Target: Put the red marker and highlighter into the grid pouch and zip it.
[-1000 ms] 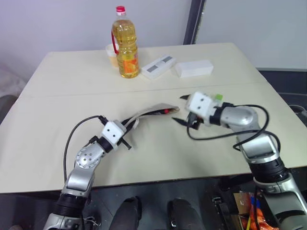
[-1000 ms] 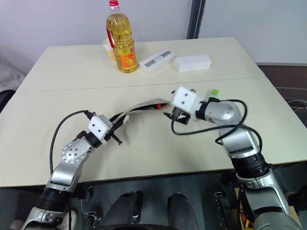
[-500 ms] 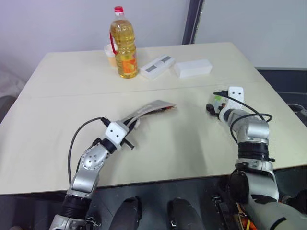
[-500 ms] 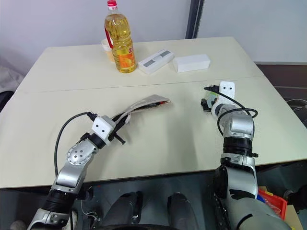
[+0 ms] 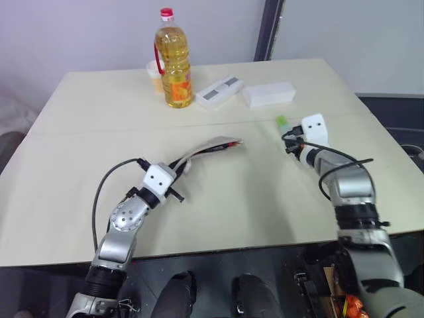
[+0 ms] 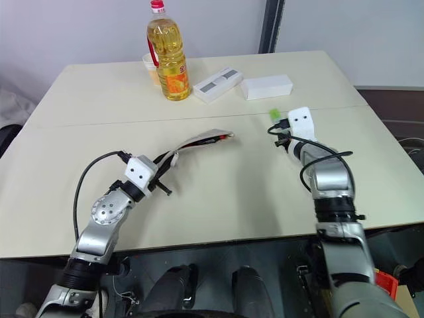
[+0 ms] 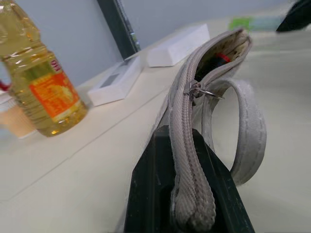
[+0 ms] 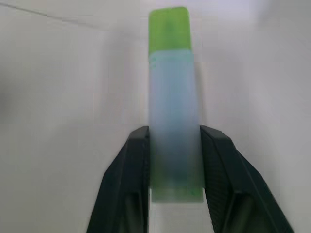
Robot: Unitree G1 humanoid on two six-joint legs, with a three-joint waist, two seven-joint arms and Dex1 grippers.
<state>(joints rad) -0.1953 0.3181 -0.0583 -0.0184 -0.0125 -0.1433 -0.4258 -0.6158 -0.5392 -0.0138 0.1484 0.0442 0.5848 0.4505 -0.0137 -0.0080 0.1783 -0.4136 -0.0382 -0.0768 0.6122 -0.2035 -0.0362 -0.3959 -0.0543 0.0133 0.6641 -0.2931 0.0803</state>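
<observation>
The grid pouch is held raised off the surface, one end clamped in the left gripper fingers, presumably to keep its mouth open; the red marker is seen inside. Right of the pouch, the highlighter is pinched between the right gripper fingers for carrying over.

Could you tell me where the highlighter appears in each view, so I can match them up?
Left eye view: highlighter, right of centre, ahead of the right claw.
Right eye view: its green cap lies just right of centre, near the table seam.
Left wrist view: green blur at the top right edge.
Right wrist view: centre, between the claw's fingers.
Shared landmark: the white box.
</observation>
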